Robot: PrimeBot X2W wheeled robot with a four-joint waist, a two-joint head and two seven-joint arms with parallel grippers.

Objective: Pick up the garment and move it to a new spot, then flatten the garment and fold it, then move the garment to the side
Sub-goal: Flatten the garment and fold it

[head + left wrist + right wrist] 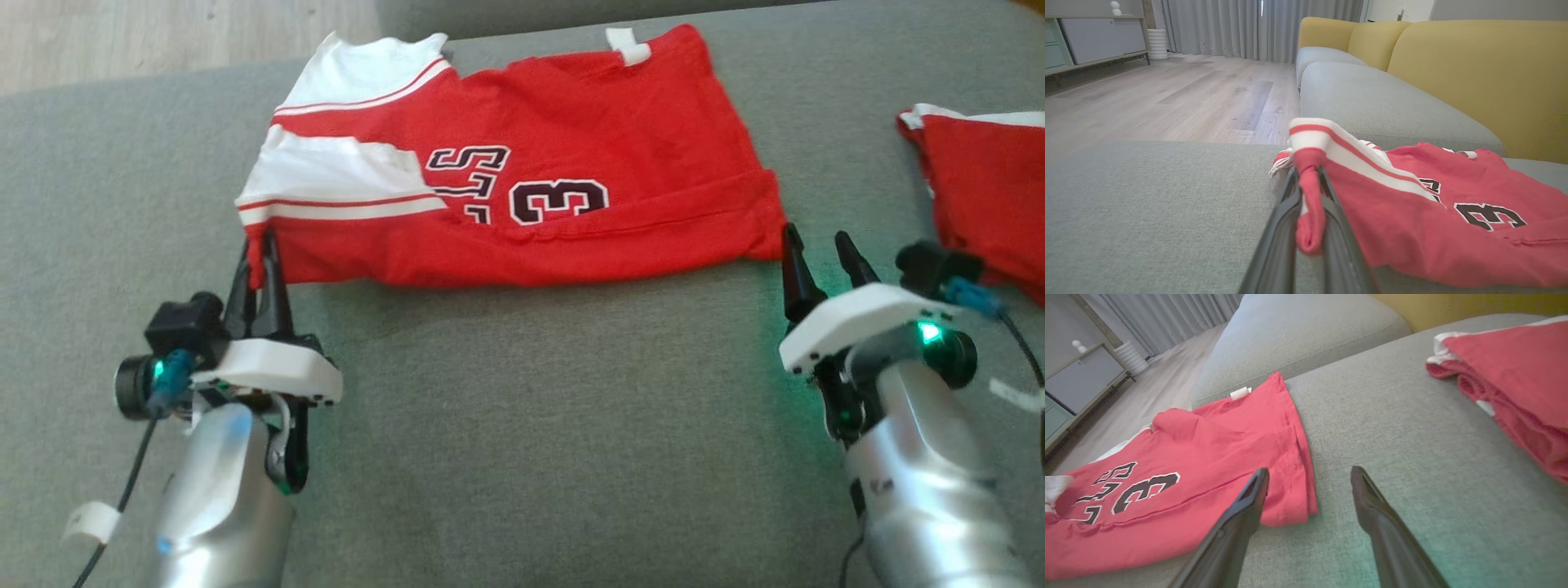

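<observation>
The jersey [555,163] lies spread on the grey sofa seat [531,425]. It is red, with white, red-striped sleeves at the left and black, white-edged numerals facing up. A small white tag [629,45] shows at its far edge.

The left gripper [259,245] is closed on the jersey's near left corner. In the left wrist view a bunched fold of red cloth is pinched between the two dark fingers [1339,228] and a loose end hangs down between them. The striped sleeve edge stands up just beyond the fingertips.

The right gripper [815,235] sits at the jersey's near right corner with its jaws wide apart and nothing between them. In the right wrist view one finger [1241,514] overlaps the hem corner and the other [1384,522] lies over bare cushion. Whether the first one touches the cloth I cannot tell.

A second red garment [988,196] with white trim lies on the seat to the right, apart from the jersey and just beyond the right gripper.

Behind are a yellow backrest [1474,73], a wooden floor [1167,102], grey curtains [1229,24] and a low cabinet [1098,36].
</observation>
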